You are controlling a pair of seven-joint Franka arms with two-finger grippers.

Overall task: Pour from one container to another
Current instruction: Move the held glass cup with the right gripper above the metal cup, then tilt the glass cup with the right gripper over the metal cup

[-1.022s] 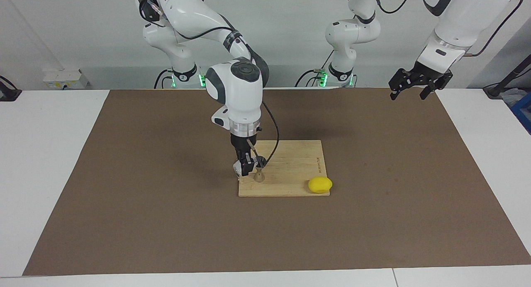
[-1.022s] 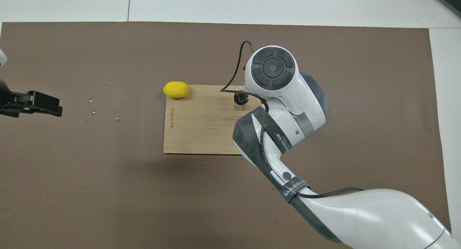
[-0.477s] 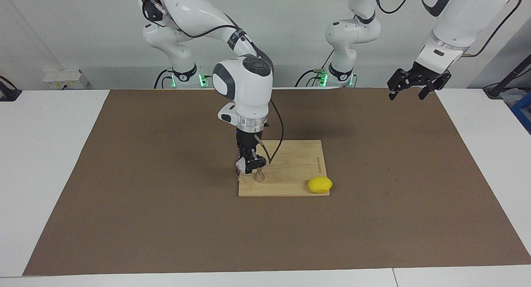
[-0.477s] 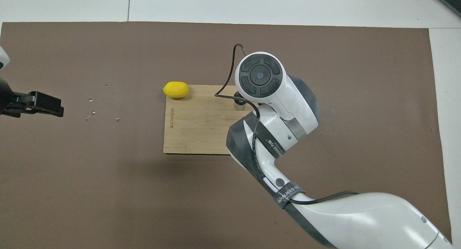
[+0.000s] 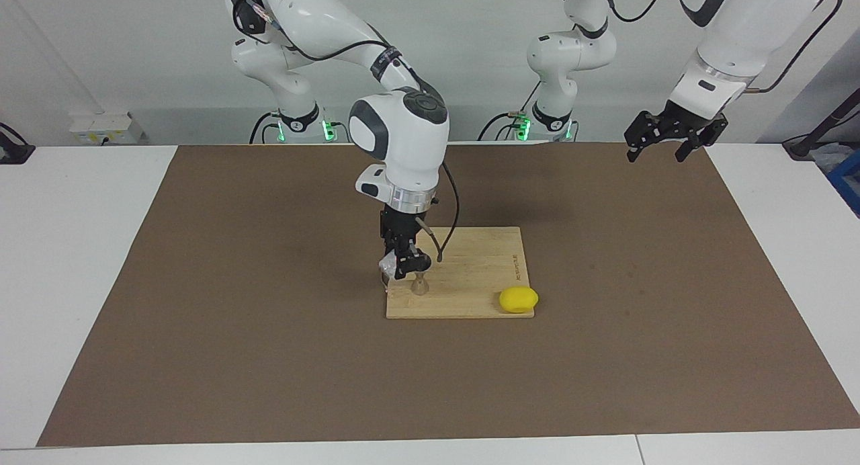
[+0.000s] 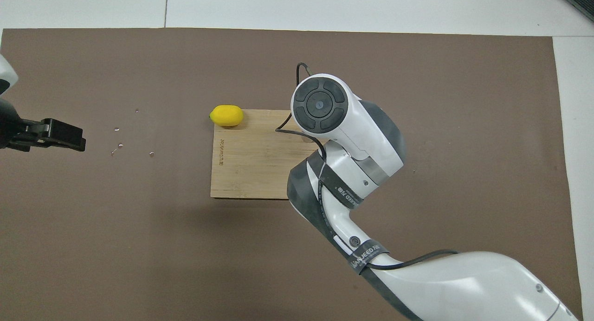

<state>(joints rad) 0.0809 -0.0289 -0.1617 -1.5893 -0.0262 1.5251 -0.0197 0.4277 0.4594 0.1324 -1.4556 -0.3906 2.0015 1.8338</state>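
Note:
The silvery hourglass jigger [image 5: 419, 285] stands upright on the wooden cutting board [image 5: 470, 277], at its corner toward the right arm's end. My right gripper [image 5: 402, 266] hangs just above and beside the jigger. It is shut on the small clear glass tumbler [image 5: 388, 266], which is held tilted next to the jigger's top. In the overhead view my right arm's wrist [image 6: 321, 103] covers the tumbler, the jigger and the gripper. My left gripper [image 5: 658, 149] is open and empty, and waits high over the mat's edge at the left arm's end; it also shows in the overhead view [image 6: 60, 135].
A yellow lemon [image 5: 518, 299] lies at the board's corner toward the left arm's end, farthest from the robots; it also shows in the overhead view [image 6: 226, 115]. A few small droplets [image 6: 119, 145] lie on the brown mat [image 5: 269, 357] toward the left arm's end.
My right arm's wrist has swung toward the left arm's end, tilting the hand, with the tumbler still beside the jigger. My left gripper has drifted slightly.

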